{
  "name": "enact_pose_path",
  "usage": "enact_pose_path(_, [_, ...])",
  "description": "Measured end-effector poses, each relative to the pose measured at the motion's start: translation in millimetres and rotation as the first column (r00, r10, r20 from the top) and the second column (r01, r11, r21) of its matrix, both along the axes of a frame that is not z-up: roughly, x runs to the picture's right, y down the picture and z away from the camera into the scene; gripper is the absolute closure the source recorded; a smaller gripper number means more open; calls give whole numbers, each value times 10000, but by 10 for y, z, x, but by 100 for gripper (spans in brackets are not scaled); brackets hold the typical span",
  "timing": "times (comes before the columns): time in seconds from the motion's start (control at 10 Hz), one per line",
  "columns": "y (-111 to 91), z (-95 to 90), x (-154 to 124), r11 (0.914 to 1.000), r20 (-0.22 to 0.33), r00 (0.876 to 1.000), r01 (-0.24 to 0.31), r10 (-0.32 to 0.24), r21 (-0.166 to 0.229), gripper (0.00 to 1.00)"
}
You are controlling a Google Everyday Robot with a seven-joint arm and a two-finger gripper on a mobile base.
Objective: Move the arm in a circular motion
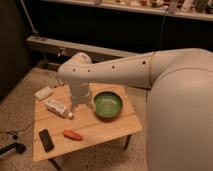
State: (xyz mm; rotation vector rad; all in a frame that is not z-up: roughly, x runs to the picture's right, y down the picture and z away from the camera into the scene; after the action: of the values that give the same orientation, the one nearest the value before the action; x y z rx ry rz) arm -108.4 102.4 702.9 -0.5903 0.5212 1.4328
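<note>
Five things lie spread over the wooden table (125,127): a green bowl (108,104), a white tube (57,107), a white block (44,93), a black handset (46,140) and an orange piece (73,135). The arm (120,72) reaches in from the right, bends at a bulbous joint and drops between tube and bowl. That puts the gripper (80,103) well above the tabletop; it grips nothing. Circling this high would likely clear both neighbours.

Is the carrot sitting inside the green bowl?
No, the carrot lies on the table beside the black device, apart from the green bowl; the gripper hangs beside that bowl.
</note>
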Motion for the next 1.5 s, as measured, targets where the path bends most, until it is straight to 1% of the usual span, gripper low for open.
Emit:
enact_pose_path(1.2, [-3, 1, -1, 10000, 10, 10000, 1, -1, 22, 35])
enact_pose_path(1.3, [-13, -2, -1, 10000, 11, 10000, 27, -27, 62, 35])
enact_pose_path(1.5, [-79, 21, 10, 9991, -398, 9989, 250, -236, 354, 35])
